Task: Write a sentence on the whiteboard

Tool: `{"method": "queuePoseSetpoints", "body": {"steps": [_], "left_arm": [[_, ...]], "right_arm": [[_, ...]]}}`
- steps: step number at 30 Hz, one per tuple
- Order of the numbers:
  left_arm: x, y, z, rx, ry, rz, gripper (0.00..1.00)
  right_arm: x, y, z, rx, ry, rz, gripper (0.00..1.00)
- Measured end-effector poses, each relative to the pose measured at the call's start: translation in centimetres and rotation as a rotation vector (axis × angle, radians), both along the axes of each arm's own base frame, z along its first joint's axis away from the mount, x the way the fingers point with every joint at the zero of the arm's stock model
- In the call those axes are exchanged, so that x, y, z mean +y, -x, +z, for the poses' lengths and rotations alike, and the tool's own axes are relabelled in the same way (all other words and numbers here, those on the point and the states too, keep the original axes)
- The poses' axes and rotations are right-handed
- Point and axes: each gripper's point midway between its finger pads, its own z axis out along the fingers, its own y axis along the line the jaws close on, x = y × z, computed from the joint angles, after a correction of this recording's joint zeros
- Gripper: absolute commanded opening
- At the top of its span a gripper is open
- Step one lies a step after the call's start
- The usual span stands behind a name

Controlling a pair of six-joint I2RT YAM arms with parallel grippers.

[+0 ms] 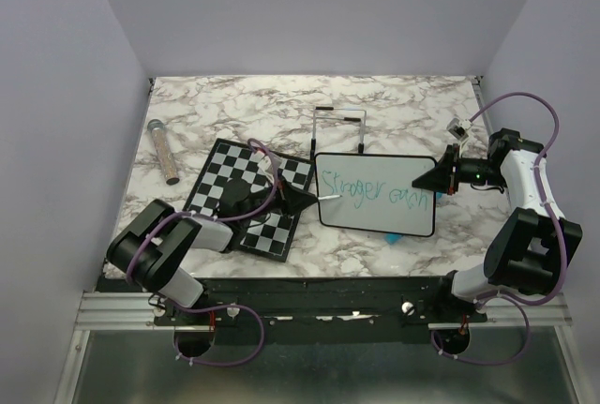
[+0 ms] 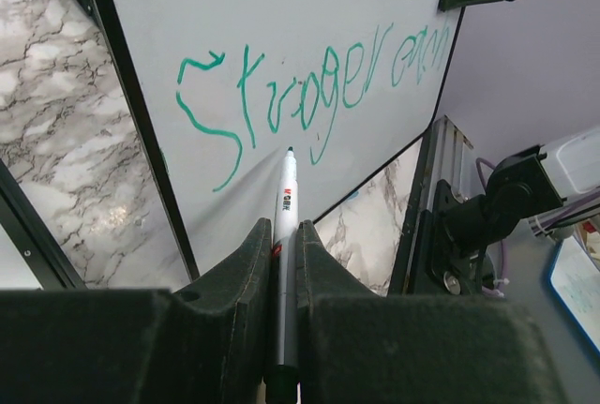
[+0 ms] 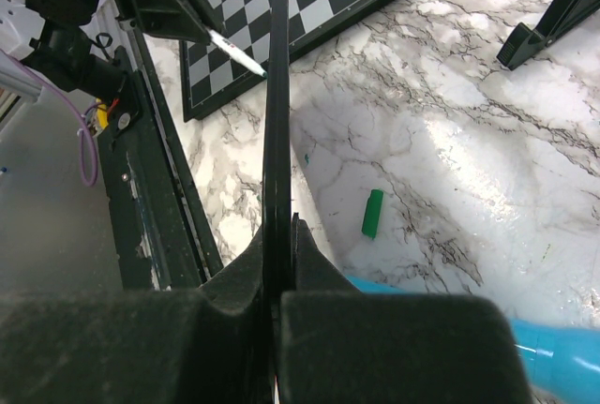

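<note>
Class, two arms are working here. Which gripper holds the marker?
The left gripper: it is shut on the marker, whose tip is at the whiteboard. The right gripper clamps the whiteboard's edge instead.

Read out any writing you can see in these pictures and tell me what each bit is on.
"Stroger": green handwriting on the whiteboard.
A second green word after it, perhaps "each": too scrawled to read for certain.
Red and black print on the marker: too small to read.
Nothing else is readable.
</note>
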Motion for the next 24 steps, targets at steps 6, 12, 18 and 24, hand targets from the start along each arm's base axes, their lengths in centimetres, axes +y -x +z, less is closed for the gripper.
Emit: {"method": "queuePoseSetpoints", "body": {"steps": [6,12,18,24], "left_arm": [[-0.4,-0.6,-0.3,0.007,-0.005,-0.001,0.0],[-0.5,-0.5,-1.4,0.035,-0.021,-0.011,0.0],[-0.5,-0.4,-1.6,0.04,-0.024,-0.017,0.0],[-0.2,0.2,-2.5,0.066,-0.04,-0.021,0.0]], "right_arm": [[0.0,0.0,0.0,0.0,0.0,0.0,0.0],[0.0,0.0,0.0,0.0,0.0,0.0,0.0],[0.0,0.0,0.0,0.0,0.0,0.0,0.0],[0.0,0.0,0.0,0.0,0.0,0.0,0.0]]}}
